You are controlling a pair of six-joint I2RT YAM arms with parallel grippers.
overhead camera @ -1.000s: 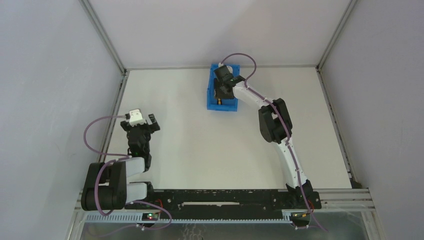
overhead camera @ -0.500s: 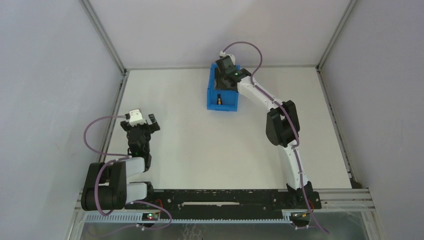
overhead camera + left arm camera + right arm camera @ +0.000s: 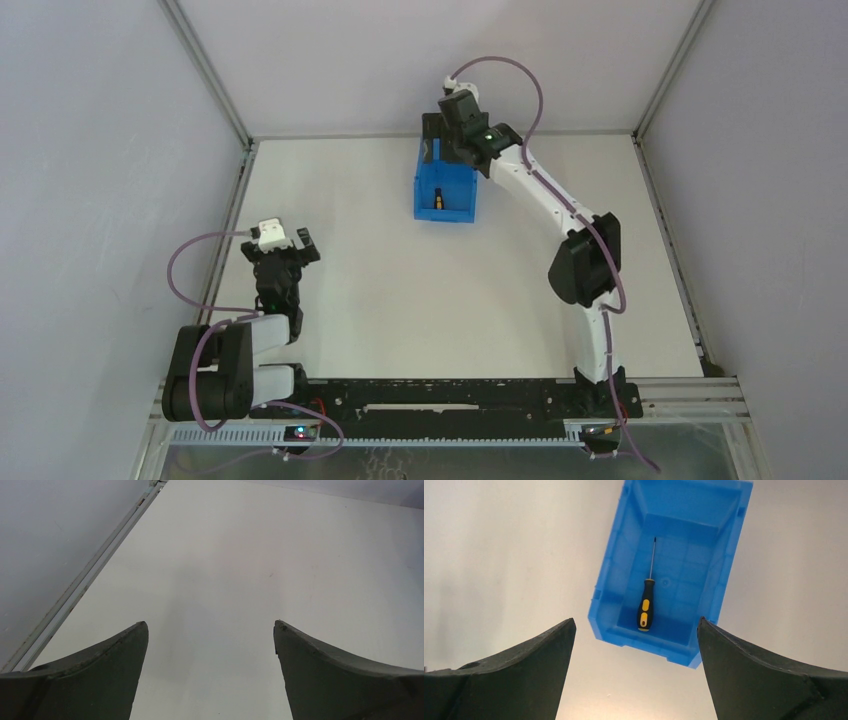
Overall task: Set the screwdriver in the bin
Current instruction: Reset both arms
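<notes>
The screwdriver (image 3: 646,605), black handle with yellow patches and a thin shaft, lies flat on the floor of the blue bin (image 3: 611,565). In the top view the bin (image 3: 457,192) stands at the far middle of the table, with the screwdriver (image 3: 438,201) near its front end. My right gripper (image 3: 636,620) hangs above the bin's far end (image 3: 441,148), open and holding nothing. Over the left side of the table, well away from the bin, my left gripper (image 3: 282,243) is open over bare table (image 3: 210,624).
The white table (image 3: 400,290) is closed in by grey walls on three sides. A metal rail (image 3: 90,575) runs along the left edge near the left gripper. The right arm (image 3: 585,265) stretches from the near right edge up to the bin.
The right gripper has risen out of the bin and drawn toward the far wall, its jaws opening wide. The screwdriver stays lying in the bin. The left arm has not moved.
</notes>
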